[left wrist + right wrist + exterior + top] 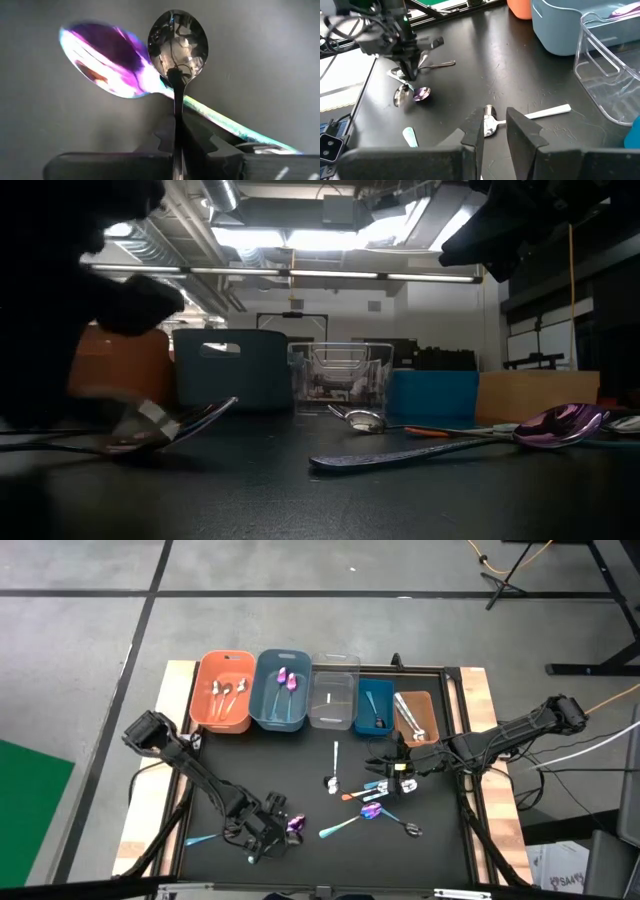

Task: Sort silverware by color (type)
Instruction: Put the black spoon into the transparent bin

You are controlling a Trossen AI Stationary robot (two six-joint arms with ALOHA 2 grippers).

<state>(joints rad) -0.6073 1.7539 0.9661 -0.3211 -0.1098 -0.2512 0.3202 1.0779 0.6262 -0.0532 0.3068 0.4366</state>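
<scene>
Black spoon [178, 42] clenched in my left tool [268, 830]; I'd lift straight, clearing the purple spoon [107, 65], right tool [494, 131] released.

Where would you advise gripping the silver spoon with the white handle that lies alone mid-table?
Judging by its pose, grip the white-handled spoon across the slim white handle, coming straight down. It lies flat, handle toward the bins, clear of other silverware; the rounded bowl offers the jaws less purchase.
</scene>
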